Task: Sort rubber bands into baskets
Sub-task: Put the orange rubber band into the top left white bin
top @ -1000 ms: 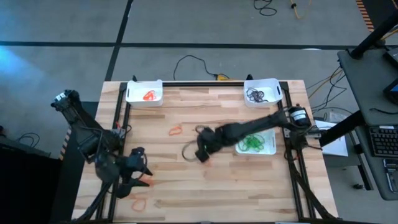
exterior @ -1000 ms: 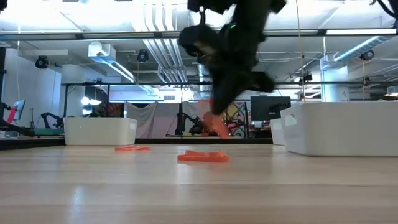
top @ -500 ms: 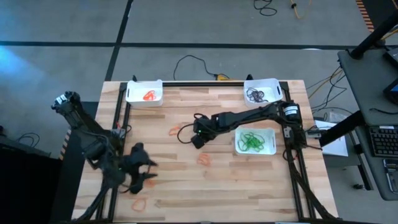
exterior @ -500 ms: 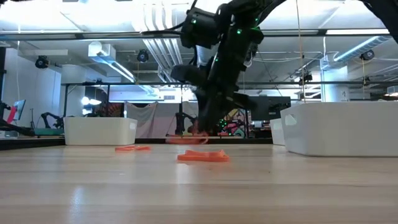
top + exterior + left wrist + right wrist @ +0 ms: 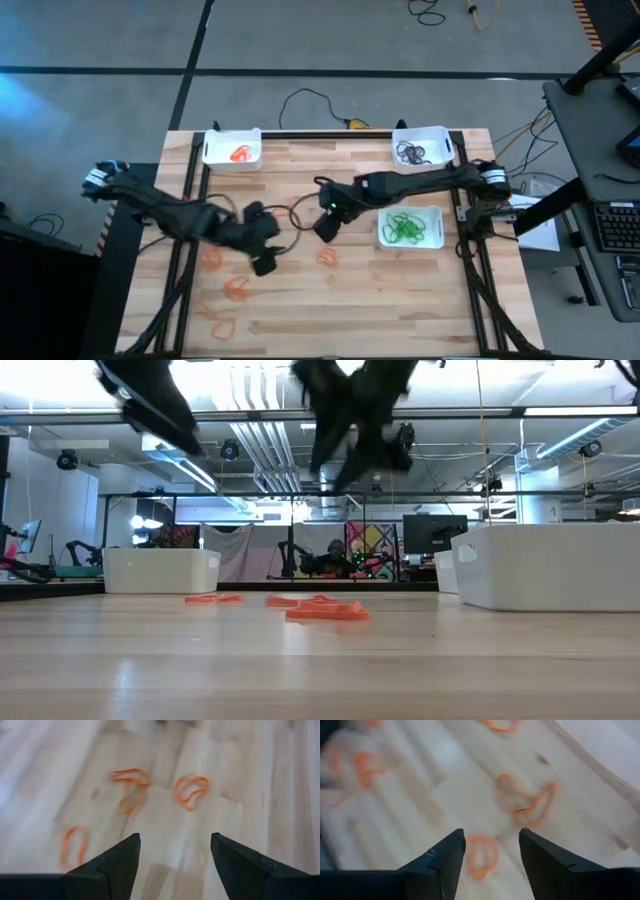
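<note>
Both arms meet mid-frame in the overhead view: the left gripper hangs with fingers spread and empty, the right gripper likewise parted over loose orange rubber bands. The baskets sit along the frame's top, another at right-centre, awaiting sorted colours.

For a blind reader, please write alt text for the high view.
Both grippers, left and right, hang near the centre of a wooden table. Orange rubber bands lie loose; three white baskets hold orange, dark and green bands.
</note>
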